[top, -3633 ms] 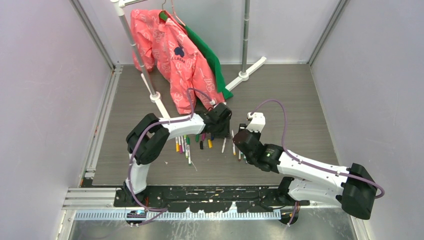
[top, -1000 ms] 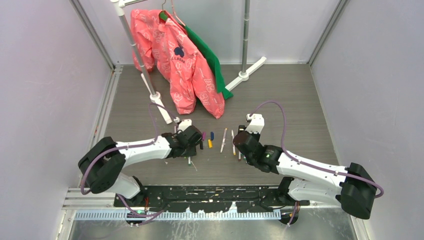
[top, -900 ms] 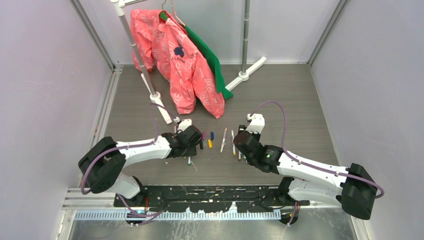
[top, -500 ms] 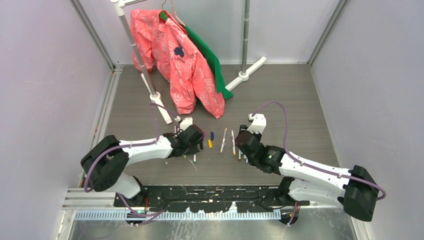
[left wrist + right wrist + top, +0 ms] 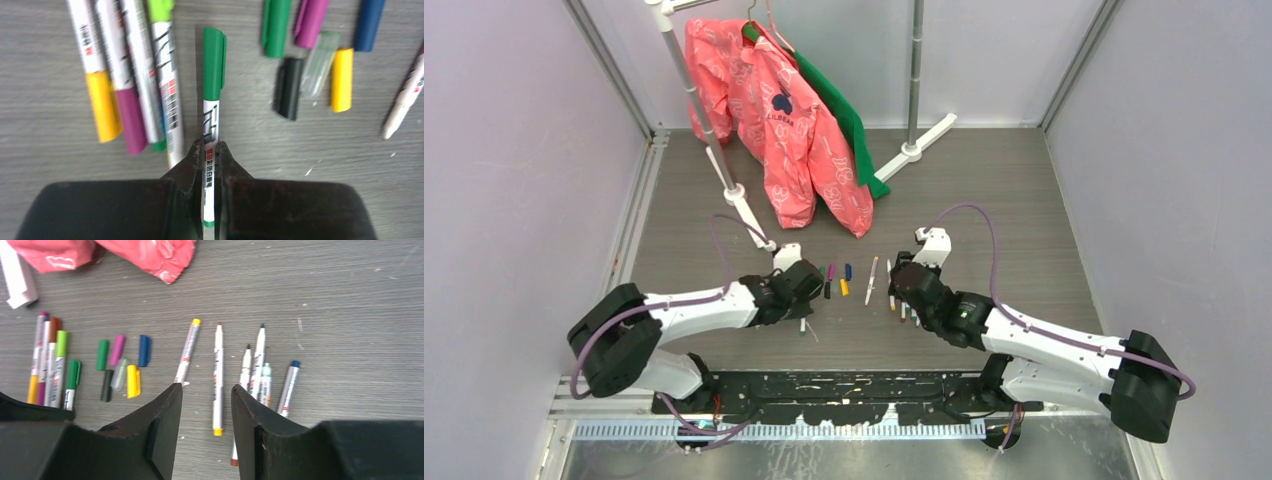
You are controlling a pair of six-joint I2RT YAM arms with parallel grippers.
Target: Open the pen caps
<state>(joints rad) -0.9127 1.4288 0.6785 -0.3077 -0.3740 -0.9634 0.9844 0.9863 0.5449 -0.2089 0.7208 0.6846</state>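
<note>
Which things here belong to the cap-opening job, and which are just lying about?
Job in hand:
- green-capped pen, clamped in the left jaws
- its green cap
- capped pens beside it
- loose caps already off
- uncapped pens

Lying about:
- pink jacket
- green garment
- clothes rack

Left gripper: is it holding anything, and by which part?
Yes. The left gripper is closed on the green-capped pen, gripping its white barrel near the tail end. The green cap is free.

Packed pens (image 5: pixel 132 60) flank the green pen (image 5: pixel 210 120) left, loose caps (image 5: pixel 290 87) right (tight).
</note>
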